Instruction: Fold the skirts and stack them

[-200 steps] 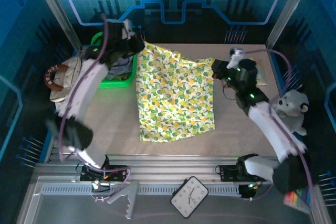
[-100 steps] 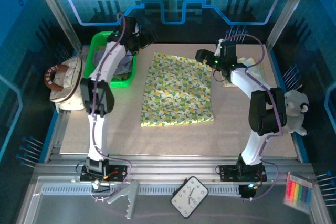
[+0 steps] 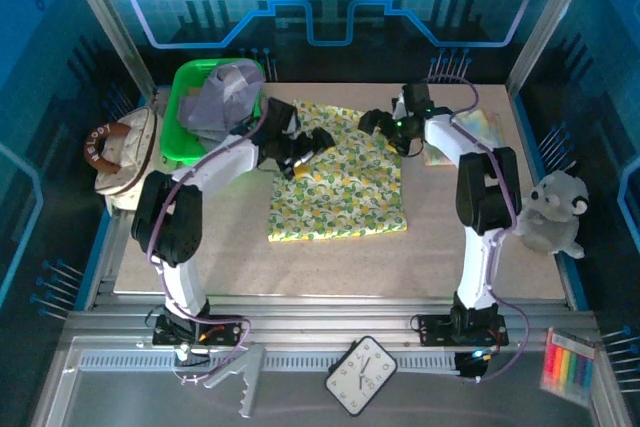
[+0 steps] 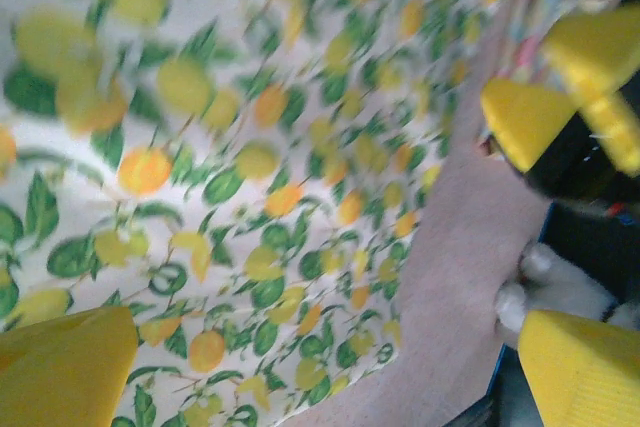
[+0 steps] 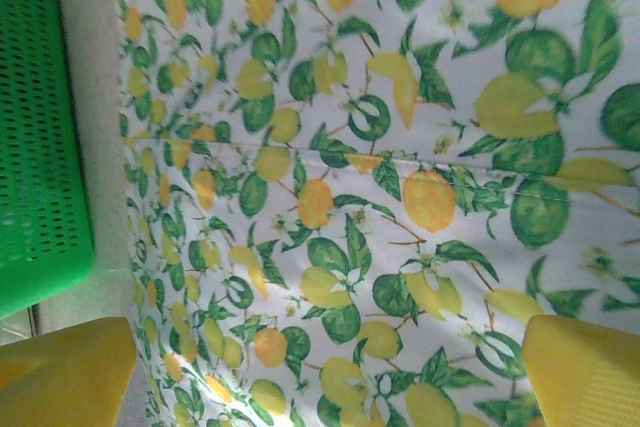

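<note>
Lying flat on the tabletop (image 3: 450, 247) at the centre of the top view, the printed skirt (image 3: 335, 187) looks light, soft and floppy; you should pinch its corners. The left claw (image 3: 308, 141) and right claw (image 3: 373, 122) hang wide open over its upper part, holding nothing.

A: What's unclear?
B: The yellow-green leafy-print cloth skirt (image 4: 250, 197) blurs toward the left wrist view's top-left corner.
A: Anything cropped?
B: The green perforated plastic basket (image 5: 40, 127), cut by the right wrist view's left edge.
</note>
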Available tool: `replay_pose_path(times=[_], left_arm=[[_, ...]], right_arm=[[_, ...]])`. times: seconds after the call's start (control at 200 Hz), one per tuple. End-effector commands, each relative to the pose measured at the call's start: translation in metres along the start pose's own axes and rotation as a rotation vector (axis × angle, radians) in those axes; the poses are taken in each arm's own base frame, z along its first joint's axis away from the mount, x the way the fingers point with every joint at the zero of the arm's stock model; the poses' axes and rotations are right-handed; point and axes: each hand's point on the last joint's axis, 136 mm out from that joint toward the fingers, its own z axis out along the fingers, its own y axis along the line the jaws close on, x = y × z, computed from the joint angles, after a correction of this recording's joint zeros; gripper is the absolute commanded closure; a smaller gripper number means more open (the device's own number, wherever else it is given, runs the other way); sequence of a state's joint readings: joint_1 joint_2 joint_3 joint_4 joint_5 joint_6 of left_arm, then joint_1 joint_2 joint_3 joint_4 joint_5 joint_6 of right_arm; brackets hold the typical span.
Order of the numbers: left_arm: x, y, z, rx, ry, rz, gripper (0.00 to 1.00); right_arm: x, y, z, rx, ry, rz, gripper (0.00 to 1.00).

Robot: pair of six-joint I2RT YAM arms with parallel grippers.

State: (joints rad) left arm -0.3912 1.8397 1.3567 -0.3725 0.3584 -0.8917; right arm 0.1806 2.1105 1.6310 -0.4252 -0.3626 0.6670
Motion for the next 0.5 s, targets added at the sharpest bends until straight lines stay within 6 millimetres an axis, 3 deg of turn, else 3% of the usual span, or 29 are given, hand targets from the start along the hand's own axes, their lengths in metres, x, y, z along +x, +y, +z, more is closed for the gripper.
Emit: replay_pose_path(times=[0.0,0.09,0.155,0.175,0.29,0.385,0.45,0.455,0.49], left_arm=[[0.015,0.022,0.018,0.027,0.051,-0.128,0.01],[0.020,0.063,0.032,-0.086,0.046,-0.159,0.01],[0.021,0.086,0.035,-0.152,0.044,-0.169,0.01],[0.020,0.092,0.035,-0.173,0.038,-0.169,0.01],[0.017,0.123,0.030,-0.274,0.009,-0.161,0.01],[0.008,0.127,0.025,-0.240,0.000,-0.160,0.01],[0.004,0.110,0.018,-0.192,0.006,-0.121,0.01],[0.004,0.109,0.017,-0.188,0.005,-0.117,0.01],[0.004,0.096,0.011,-0.161,0.007,-0.093,0.01]], right_arm=[[-0.003,0.005,0.029,-0.047,0.065,0.063,0.00],[-0.016,-0.013,0.046,0.023,0.035,0.098,0.00],[-0.028,-0.021,0.047,0.064,-0.015,0.117,0.00],[-0.025,-0.032,0.059,0.084,-0.006,0.131,0.00],[-0.036,-0.035,0.069,0.058,-0.022,0.132,0.00],[-0.040,-0.021,0.063,0.024,-0.041,0.080,0.00],[-0.040,-0.009,0.052,0.003,-0.053,0.040,0.00],[-0.042,-0.001,0.043,-0.007,-0.068,0.026,0.00],[-0.041,0.009,0.030,-0.014,-0.089,-0.002,0.00]])
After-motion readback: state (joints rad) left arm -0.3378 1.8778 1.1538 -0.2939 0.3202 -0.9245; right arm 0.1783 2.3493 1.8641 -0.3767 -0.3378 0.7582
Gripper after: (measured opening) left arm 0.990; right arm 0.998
